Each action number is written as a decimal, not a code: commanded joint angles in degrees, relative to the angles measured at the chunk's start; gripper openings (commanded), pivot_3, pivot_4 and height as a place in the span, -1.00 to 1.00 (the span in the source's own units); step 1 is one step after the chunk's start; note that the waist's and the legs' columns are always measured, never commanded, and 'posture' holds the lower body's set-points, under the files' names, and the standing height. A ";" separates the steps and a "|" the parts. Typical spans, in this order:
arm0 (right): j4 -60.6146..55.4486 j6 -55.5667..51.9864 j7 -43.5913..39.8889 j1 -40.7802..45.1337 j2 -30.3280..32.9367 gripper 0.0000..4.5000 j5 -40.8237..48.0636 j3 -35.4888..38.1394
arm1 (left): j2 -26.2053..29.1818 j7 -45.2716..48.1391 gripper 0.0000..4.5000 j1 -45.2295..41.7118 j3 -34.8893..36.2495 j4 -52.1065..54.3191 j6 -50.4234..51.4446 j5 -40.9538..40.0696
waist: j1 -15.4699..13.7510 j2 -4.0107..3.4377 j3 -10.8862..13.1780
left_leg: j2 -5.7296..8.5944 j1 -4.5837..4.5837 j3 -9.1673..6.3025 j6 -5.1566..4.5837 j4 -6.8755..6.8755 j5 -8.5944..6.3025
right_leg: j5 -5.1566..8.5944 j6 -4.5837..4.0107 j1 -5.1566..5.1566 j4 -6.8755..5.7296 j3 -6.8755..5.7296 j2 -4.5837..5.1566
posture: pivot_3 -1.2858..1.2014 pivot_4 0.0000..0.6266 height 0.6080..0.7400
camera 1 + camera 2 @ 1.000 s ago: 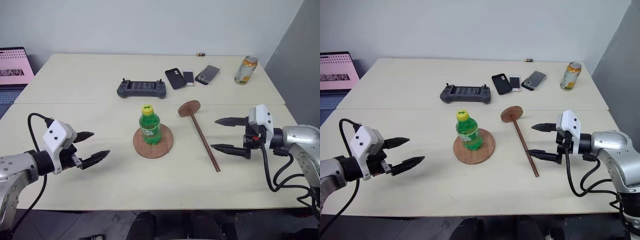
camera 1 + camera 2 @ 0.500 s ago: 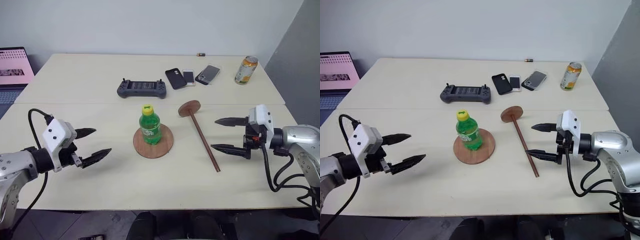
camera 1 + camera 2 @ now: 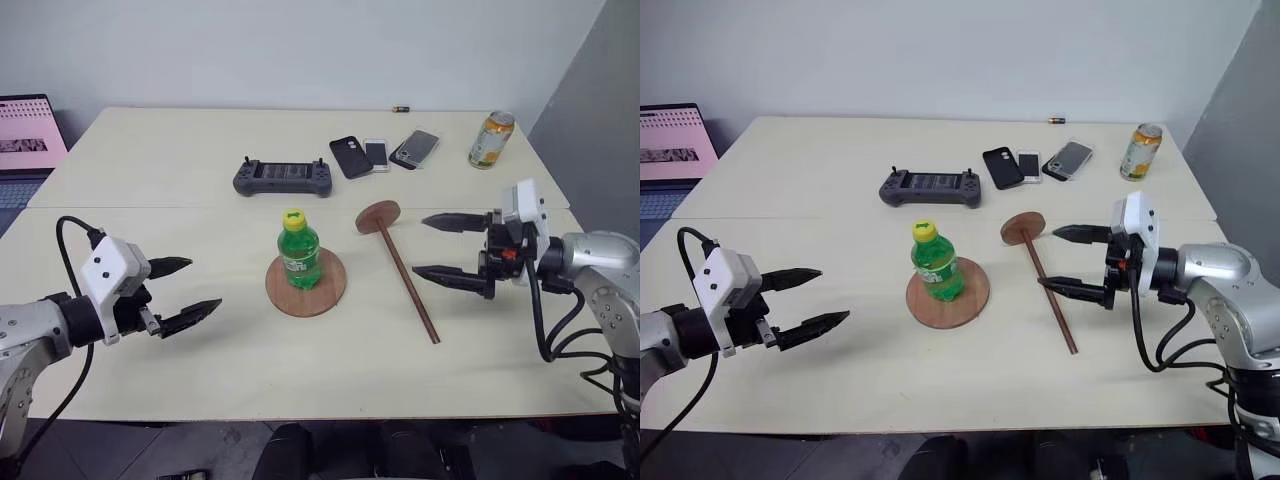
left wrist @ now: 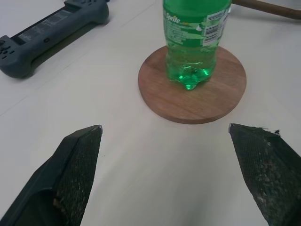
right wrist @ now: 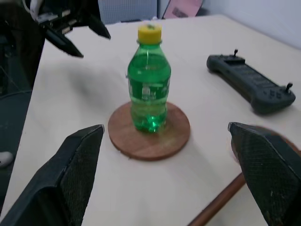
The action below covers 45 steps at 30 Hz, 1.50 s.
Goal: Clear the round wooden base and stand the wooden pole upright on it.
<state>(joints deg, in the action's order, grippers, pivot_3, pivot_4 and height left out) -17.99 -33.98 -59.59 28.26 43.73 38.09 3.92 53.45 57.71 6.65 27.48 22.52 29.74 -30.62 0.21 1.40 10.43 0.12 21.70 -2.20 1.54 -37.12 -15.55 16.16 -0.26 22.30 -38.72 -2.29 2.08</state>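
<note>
I work over the pale table (image 3: 200, 370), and the relation that governs my next move is the position of the green bottle (image 3: 299, 249) relative to my two hands. The round wooden base (image 3: 306, 283) lies flat near the table's middle, and the bottle stands upright on it, so the base is not yet clear. The wooden pole (image 3: 410, 286) lies flat just to the right of the base without touching it; its long axis runs from the disc end, farther from me, toward me and slightly rightward, ending near the front of the table. My right hand (image 3: 450, 246) hangs above the table just right of the pole's middle, fingers spread wide and empty, pointing leftward across the pole at the bottle. My left hand (image 3: 185, 290) sits well to the left of the base, also spread wide and empty, pointing rightward at it (bottle and base stand centred between its fingers in the left wrist view). I judge the right hand nearer to the pole, but the left hand nearer to the bottle; reaching the bottle with the right hand means passing over the pole, whereas the left hand has an unobstructed path.
</note>
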 commanded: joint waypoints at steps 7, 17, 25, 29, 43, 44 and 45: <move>-1.96 -2.48 10.05 10.77 -12.24 0.98 -4.28 -10.82 | 1.38 0.69 1.00 -2.97 -1.44 1.74 -0.08 -1.10 | 0.01 0.00 0.00 | 0.00 0.00 0.00 0.00 -0.01 0.00 | 0.00 0.00 0.01 -0.02 0.00 0.00 | 0.03 -0.52 1.00; 10.45 0.47 16.56 15.96 -25.64 0.98 -12.88 -16.65 | 1.21 0.39 1.00 -3.14 -2.70 2.76 -0.05 -0.70 | 0.03 0.01 -0.01 | 0.01 0.06 0.01 0.01 -0.01 0.00 | 0.01 -0.04 0.09 -0.08 0.02 0.01 | 0.03 -0.52 1.00; 14.67 -1.15 15.76 17.77 -29.99 0.98 -13.97 -18.63 | 1.22 0.54 1.00 -2.72 -2.70 2.87 -0.46 -0.40 | 0.27 0.01 -0.01 | 0.01 0.04 0.00 0.00 0.01 0.00 | 0.01 -0.04 0.13 -0.13 0.02 0.00 | 0.03 -0.52 1.00; 16.50 -1.27 16.72 18.53 -32.24 0.98 -14.72 -18.49 | 1.09 0.47 1.00 -2.61 -2.85 3.00 -0.62 -0.25 | 0.31 0.01 -0.01 | 0.01 0.05 0.01 0.00 0.01 0.00 | 0.01 -0.04 0.17 -0.16 0.03 0.00 | 0.03 -0.52 1.00; 17.65 -1.67 16.60 18.50 -35.37 0.32 -15.62 -18.05 | 0.63 0.39 1.00 -3.54 -3.64 2.82 -1.33 0.04 | 0.60 0.01 -0.01 | 0.01 0.06 0.01 0.00 0.02 0.00 | 0.01 -0.04 0.21 -0.17 0.04 0.00 | 0.03 -0.52 1.00; 17.53 -1.74 16.46 18.49 -35.31 0.21 -15.63 -18.09 | 0.55 0.32 1.00 -3.61 -3.65 2.87 -1.30 -0.06 | 0.61 0.01 -0.01 | 0.01 0.07 0.01 0.00 0.02 0.00 | 0.01 -0.04 0.21 -0.17 0.04 0.00 | 0.03 -0.52 1.00; 17.41 -1.81 16.33 18.48 -35.25 0.09 -15.67 -18.17 | 0.47 0.28 1.00 -3.67 -3.67 2.90 -1.34 -0.12 | 0.65 0.01 -0.01 | 0.01 0.06 0.01 0.00 0.02 0.00 | 0.01 -0.04 0.21 -0.17 0.04 0.00 | 0.03 -0.52 1.00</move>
<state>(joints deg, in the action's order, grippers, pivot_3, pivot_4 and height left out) 0.87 -35.82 -42.68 45.57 8.69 22.01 -14.84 53.80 58.14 3.71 23.32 24.15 29.49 -30.32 0.86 1.41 10.42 0.13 21.76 -2.19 1.54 -37.10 -15.55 16.17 -0.30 22.52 -38.89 -2.25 2.08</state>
